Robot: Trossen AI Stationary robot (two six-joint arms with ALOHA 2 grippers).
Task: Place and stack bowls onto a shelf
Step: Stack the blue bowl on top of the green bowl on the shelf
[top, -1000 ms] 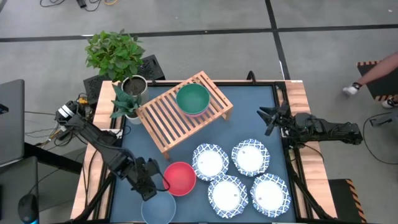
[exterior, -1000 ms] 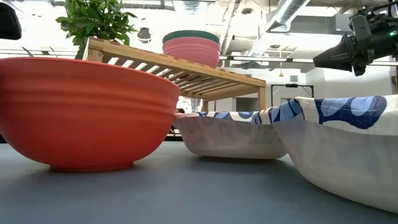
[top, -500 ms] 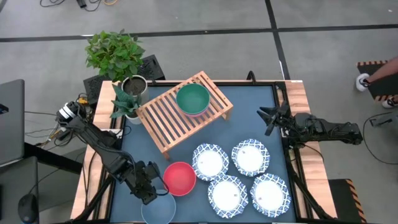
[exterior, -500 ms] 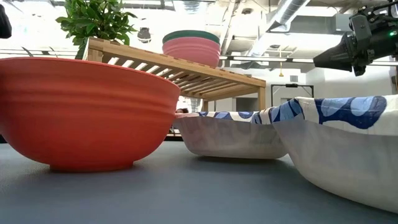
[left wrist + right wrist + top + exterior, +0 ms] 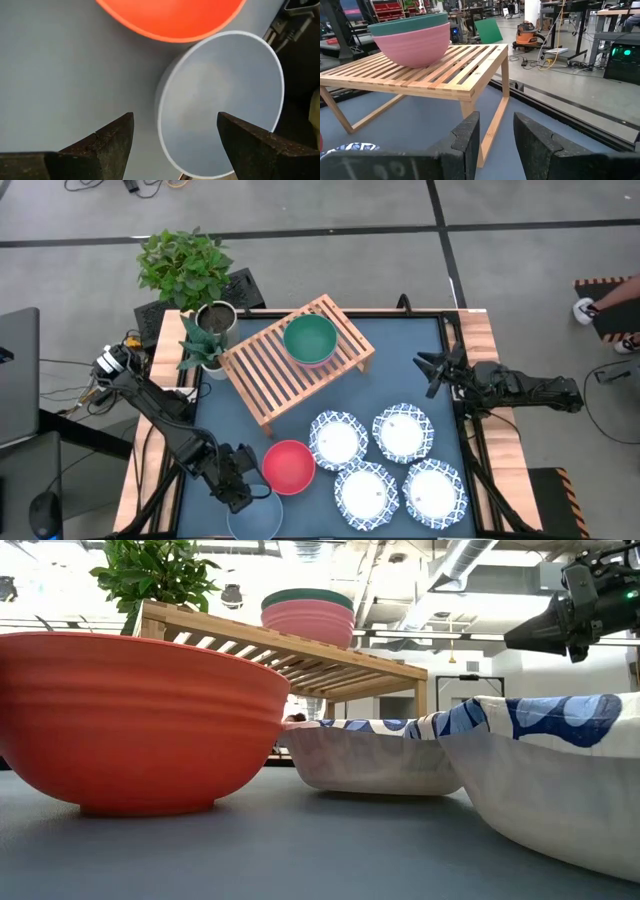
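From above, the left gripper (image 5: 240, 492) is seen with its fingers spread and empty at the table's near-left corner. The plain round grey-blue bowl (image 5: 254, 517) lies just beside it toward five o'clock, and the plain round red bowl (image 5: 289, 466) toward two o'clock. The low light wooden slatted shelf (image 5: 268, 365) sits at twelve o'clock, carrying the dark green bowl (image 5: 309, 337) nested in the pink bowl (image 5: 318, 360).

In the low view, that pair is seen stacked on the shelf.

In the left wrist view, the grey-blue bowl's rim is framed between the parted fingers; the left arm is judged nearer.

In the right wrist view, the right gripper (image 5: 495, 131), parted narrowly and empty, waits facing the shelf.
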